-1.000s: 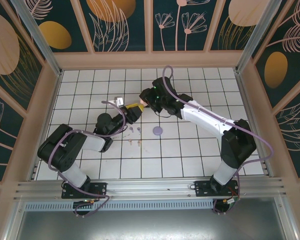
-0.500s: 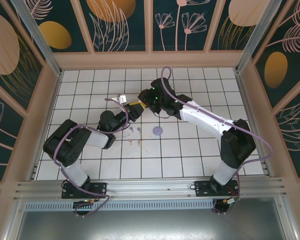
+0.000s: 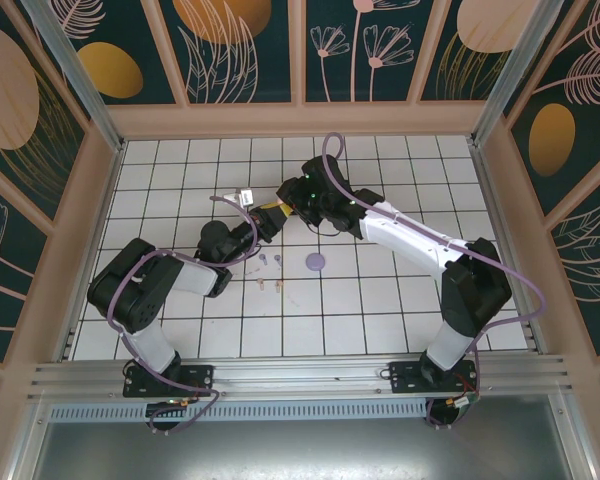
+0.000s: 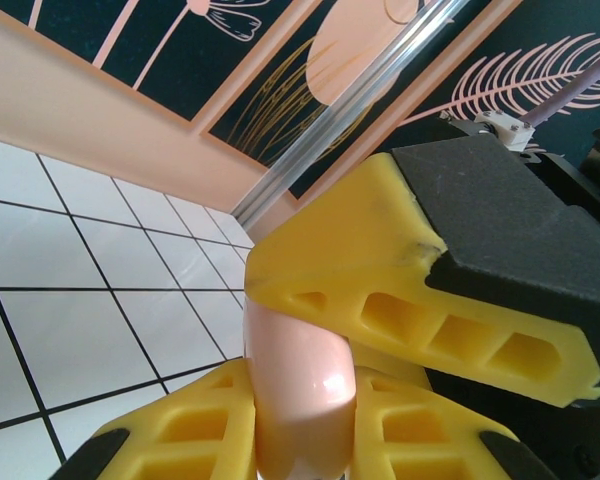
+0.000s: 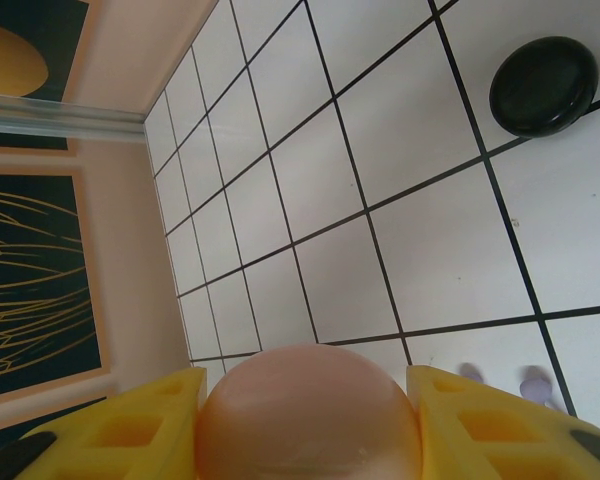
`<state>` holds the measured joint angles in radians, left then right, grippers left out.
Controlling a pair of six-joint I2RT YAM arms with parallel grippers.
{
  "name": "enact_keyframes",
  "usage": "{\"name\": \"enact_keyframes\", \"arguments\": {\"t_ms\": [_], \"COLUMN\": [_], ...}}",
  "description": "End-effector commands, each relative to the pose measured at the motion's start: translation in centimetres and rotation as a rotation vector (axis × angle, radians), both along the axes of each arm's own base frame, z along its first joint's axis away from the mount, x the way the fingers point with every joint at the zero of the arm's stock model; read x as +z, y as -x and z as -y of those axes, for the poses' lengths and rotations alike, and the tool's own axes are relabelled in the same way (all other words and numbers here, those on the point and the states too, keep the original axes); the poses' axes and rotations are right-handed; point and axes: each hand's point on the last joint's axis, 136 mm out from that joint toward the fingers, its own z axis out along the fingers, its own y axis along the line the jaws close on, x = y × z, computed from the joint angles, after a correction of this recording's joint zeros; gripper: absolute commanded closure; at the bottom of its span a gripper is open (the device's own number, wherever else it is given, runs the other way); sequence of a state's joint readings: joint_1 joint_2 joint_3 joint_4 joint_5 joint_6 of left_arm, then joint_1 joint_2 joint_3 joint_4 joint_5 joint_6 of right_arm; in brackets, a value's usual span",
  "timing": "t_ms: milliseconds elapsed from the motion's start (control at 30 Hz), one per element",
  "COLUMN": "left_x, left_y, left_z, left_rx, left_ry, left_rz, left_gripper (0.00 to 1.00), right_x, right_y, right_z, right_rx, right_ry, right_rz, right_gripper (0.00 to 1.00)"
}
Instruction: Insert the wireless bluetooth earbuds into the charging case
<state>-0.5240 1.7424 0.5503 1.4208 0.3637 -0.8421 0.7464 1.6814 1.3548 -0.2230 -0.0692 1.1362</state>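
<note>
Pink case (image 4: 302, 370) is clamped by left gripper (image 4: 300, 430) and right gripper (image 5: 308, 430) together; earbuds (image 3: 263, 259) are noted toward the table's (image 3: 380, 300) near edge, nearer the left arm.

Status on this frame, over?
Both clamped on pink case: left pincer, right pincer. Loose earbuds on table. Black case lies apart.

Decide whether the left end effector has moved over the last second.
Yes. The left end effector shifted slightly up and rightward in the top view, against the floor tiles.
</note>
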Motion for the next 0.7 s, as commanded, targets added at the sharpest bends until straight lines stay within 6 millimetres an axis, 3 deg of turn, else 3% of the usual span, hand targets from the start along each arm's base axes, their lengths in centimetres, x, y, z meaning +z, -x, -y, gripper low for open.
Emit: {"name": "enact_keyframes", "arguments": {"t_ms": [0, 167, 267, 333, 433, 667], "left_x": [1.7, 1.6, 1.4, 0.9, 1.5, 1.2], "left_y": [0.4, 0.6, 0.9, 1.2, 1.8, 2.8], "left_z": [0.6, 0.5, 0.5, 0.7, 0.8, 2.2], "left_rx": [-0.036, -0.04, -0.05, -0.062, -0.088, -0.191], "left_ry": [0.046, 0.051, 0.039, 0.017, -0.022, -0.173], "left_rz": [0.044, 0.036, 0.024, 0.011, 0.022, 0.039], "left_gripper": [1.0, 1.0, 1.0, 1.0, 1.0, 1.0], "right_x": [2.8, 6.1, 8.4, 8.9, 8.2, 3.0], "right_y": [0.2, -1.4, -1.7, -1.3, 0.0, 3.1], "right_z": [-1.8, 0.3, 2.5, 3.5, 5.3, 11.6], "right_rx": [0.039, -0.01, -0.048, -0.044, -0.011, 0.054], "right_ry": [-0.077, -0.093, -0.062, -0.028, 0.04, 0.207], "right_rz": [0.047, 0.136, 0.21, 0.245, 0.287, 0.382], "right_gripper": [0.58, 0.33, 0.32, 0.32, 0.31, 0.31]}}
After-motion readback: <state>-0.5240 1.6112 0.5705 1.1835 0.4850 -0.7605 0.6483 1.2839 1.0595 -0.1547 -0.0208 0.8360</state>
